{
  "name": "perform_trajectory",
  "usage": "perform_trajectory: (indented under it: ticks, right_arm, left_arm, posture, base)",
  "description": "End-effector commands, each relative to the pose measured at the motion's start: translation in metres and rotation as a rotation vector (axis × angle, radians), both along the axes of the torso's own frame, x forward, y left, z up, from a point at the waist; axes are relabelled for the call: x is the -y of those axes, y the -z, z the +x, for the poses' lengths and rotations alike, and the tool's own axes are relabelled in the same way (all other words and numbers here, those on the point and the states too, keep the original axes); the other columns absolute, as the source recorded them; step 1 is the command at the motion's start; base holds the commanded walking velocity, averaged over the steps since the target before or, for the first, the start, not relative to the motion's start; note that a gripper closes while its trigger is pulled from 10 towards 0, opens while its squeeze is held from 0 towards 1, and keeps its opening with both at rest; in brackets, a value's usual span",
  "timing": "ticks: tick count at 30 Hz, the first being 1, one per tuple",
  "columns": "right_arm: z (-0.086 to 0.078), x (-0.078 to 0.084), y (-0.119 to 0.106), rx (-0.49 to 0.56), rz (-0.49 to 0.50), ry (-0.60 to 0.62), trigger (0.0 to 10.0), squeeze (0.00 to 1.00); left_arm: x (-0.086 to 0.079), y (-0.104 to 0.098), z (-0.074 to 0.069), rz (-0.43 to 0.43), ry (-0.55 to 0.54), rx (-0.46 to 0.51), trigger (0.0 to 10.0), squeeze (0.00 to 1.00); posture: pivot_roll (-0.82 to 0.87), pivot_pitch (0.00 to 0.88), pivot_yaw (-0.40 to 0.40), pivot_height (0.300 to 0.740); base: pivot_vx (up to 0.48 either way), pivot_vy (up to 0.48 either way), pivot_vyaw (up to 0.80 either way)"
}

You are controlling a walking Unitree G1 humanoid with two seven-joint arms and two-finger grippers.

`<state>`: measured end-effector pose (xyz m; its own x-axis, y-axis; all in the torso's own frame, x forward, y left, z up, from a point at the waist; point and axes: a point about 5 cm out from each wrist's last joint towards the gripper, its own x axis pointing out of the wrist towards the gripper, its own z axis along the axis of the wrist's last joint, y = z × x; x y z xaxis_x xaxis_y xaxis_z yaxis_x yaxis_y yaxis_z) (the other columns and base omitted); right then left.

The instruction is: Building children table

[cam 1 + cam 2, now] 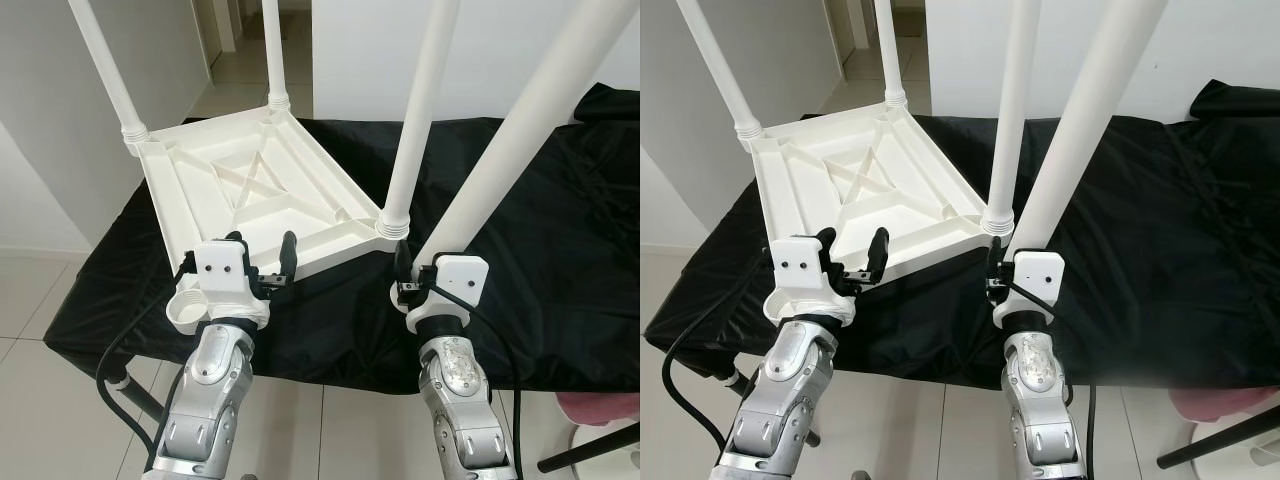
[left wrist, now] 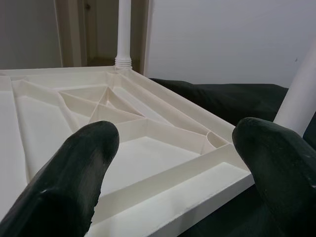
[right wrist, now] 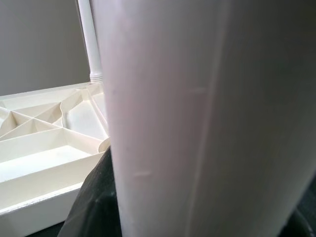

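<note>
Right pincer (image 1: 405,272) grips white leg (image 1: 520,130) over black-draped surface (image 1: 560,250), tiled floor (image 1: 40,400).

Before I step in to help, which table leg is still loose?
On the black-draped bench lies an upturned white tabletop with three legs standing in its corners. The loose leg slants beside its near right corner, gripped by the right gripper.
</note>
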<state>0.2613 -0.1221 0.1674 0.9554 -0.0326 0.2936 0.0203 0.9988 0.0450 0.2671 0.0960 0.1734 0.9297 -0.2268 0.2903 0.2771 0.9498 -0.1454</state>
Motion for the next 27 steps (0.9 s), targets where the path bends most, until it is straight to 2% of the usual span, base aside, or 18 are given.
perform_trajectory:
  ticks: [1, 4, 10, 14, 21, 27]
  right_arm:
    - [0.001, -0.001, -0.006, 0.032, 0.013, -0.004, 10.0, 0.00]
    - [0.004, 0.000, -0.004, 0.030, 0.007, -0.007, 10.0, 0.00]
    - [0.007, 0.012, -0.009, 0.053, -0.037, -0.033, 10.0, 0.00]
    - [0.009, 0.027, -0.004, 0.046, -0.087, -0.031, 10.0, 0.00]
    - [0.016, 0.033, 0.012, 0.012, -0.119, -0.045, 10.0, 0.00]
    - [0.021, 0.036, 0.009, 0.023, -0.132, -0.056, 10.0, 0.00]
  left_arm:
    - [0.000, -0.001, -0.003, -0.009, -0.029, 0.007, 10.0, 0.00]
    - [-0.001, 0.001, -0.001, 0.002, -0.027, 0.007, 10.0, 0.00]
    - [0.000, 0.008, -0.007, 0.069, 0.028, 0.014, 10.0, 0.00]
    - [-0.011, 0.009, -0.003, 0.101, 0.026, 0.017, 10.0, 0.00]
    - [-0.015, 0.020, 0.003, 0.164, 0.041, 0.006, 10.0, 0.00]
    - [-0.023, 0.026, 0.007, 0.240, 0.054, 0.001, 10.0, 0.00]
  posture:
    - [0.00, 0.039, 0.043, 0.740]
    - [0.00, 0.040, 0.036, 0.740]
    - [-0.01, 0.035, 0.021, 0.740]
    - [-0.01, 0.028, 0.026, 0.740]
    - [-0.01, 0.020, 0.041, 0.740]
    - [0.00, 0.011, 0.051, 0.740]
  base:
    - [0.000, 0.000, 0.00]
    - [0.000, 0.000, 0.00]
    - [0.000, 0.000, 0.00]
    - [0.000, 0.000, 0.00]
    - [0.000, 0.000, 0.00]
    - [0.000, 0.000, 0.00]
